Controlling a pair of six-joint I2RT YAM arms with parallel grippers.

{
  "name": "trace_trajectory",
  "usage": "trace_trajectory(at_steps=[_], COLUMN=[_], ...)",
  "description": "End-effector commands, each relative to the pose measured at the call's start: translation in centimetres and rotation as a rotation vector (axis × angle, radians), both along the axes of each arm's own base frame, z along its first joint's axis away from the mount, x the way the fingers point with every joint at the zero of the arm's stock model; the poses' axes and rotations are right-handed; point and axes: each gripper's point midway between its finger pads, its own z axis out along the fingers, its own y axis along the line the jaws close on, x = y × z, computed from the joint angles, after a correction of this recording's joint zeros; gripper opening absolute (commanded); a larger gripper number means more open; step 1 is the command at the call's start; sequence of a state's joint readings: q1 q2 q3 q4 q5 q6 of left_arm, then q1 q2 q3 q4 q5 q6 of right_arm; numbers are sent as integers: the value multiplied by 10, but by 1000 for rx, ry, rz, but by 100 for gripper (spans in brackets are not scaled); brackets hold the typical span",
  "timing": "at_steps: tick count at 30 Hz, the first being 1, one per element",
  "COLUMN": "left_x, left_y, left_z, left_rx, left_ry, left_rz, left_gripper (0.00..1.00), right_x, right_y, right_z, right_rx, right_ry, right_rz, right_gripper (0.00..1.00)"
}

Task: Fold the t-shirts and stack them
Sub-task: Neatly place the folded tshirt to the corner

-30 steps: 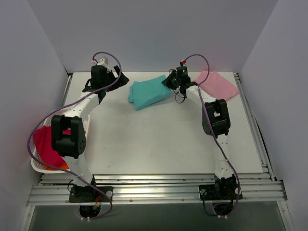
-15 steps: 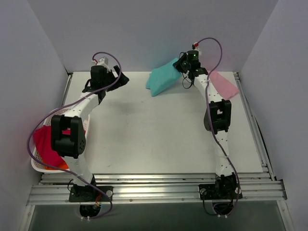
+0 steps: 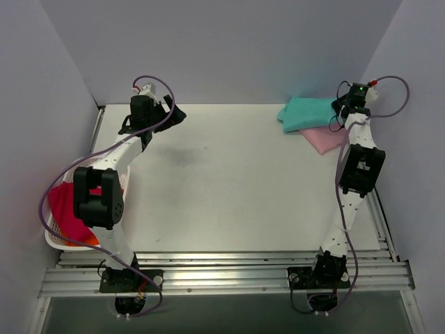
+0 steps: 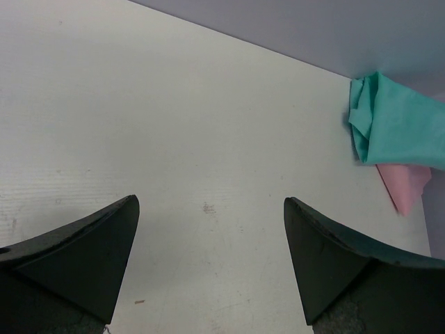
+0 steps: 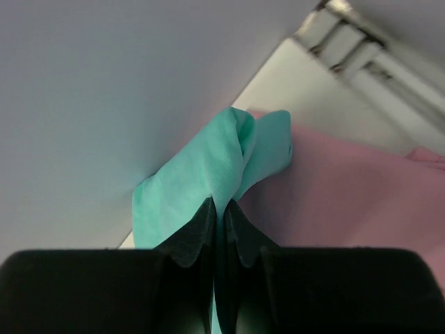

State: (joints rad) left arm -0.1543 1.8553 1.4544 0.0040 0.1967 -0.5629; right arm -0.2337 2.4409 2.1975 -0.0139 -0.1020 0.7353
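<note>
The folded teal-green t-shirt (image 3: 306, 113) hangs over the folded pale pink t-shirt (image 3: 325, 138) at the table's far right corner. My right gripper (image 3: 342, 111) is shut on the teal shirt's edge (image 5: 208, 181), with the pink shirt (image 5: 348, 202) below it in the right wrist view. My left gripper (image 3: 175, 115) is open and empty at the far left of the table; its fingers (image 4: 97, 236) hang over bare table. Both shirts show far off in the left wrist view: teal (image 4: 396, 129), pink (image 4: 407, 182).
A white lattice basket (image 3: 55, 240) with red cloth (image 3: 66, 209) stands at the left edge beside the left arm. Walls close in the table at the back and sides. A metal rail (image 3: 368, 174) runs along the right edge.
My right gripper has carried the teal shirt from the table's far middle rightward, up and over to the pink shirt at the far right corner. The left arm has not moved.
</note>
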Motion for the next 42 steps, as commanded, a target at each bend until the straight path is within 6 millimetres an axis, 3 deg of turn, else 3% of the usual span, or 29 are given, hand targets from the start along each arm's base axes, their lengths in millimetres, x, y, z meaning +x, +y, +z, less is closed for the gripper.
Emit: trace_trajectory(at_steps=[1,2,3,6,7,11,12,14,15,17,18,19,20,21,25,29,32,35,39,42], left_x=[5,5,5,5,4,1,1,0,0,-2,-2,-3,-4,-5,-8,-10,-10,-11,-13,-12], left_y=[-4,-5,-5,-6,-6,-3,-3,-2,-2,-2,-2,-2,-4,-4,-7,-10,-12,-14,-17,-17], left_z=[28,29,29,26,29,33,34,36,36,39,39,40,41,41,49,51,49,49,53,52], left_rx=[-19,-20,-21,-20,-21,-12,-8,-3,0,7,7,4,1,-4,-17,-19,-26,-32,-33,-31], left_ry=[-81,-83,-85,-70,-78,-90,-92,-100,-101,-105,-105,-109,-110,-108,-123,-131,-126,-125,-133,-131], left_rz=[-23,-26,-27,-35,-35,-24,-19,-15,-14,-12,-12,-14,-19,-23,-33,-41,-48,-54,-62,-62], left_gripper=[94,94,94,94,94,94,94,94,94,94,94,94,94,94,94,94,94,94,94,94], right_x=[-6,-8,-12,-20,-23,-38,-43,-59,-70,-91,-101,-117,-126,-137,-169,-185,-189,-186,-172,-162], right_y=[3,4,6,27,35,68,91,116,155,182,183,203,205,201,186,186,184,176,146,131], right_z=[71,66,53,42,41,43,62,64,93,99,108,129,130,147,157,138,107,70,17,-4], right_rx=[7,19,36,48,31,-90,-120,-156,-200,-258,-301,-321,-331,-330,-352,-347,-357,-363,-331,-317], right_ry=[-146,-134,-108,-84,-73,-12,-34,-33,-87,-77,-72,-102,-93,-112,-83,-45,17,93,188,207], right_rz=[-37,-49,-57,-54,-52,-54,-11,36,104,132,84,109,98,62,-8,1,-2,-5,-30,-55], right_gripper=[4,20,59,94,96,100,100,100,100,100,100,100,100,100,100,100,100,100,100,100])
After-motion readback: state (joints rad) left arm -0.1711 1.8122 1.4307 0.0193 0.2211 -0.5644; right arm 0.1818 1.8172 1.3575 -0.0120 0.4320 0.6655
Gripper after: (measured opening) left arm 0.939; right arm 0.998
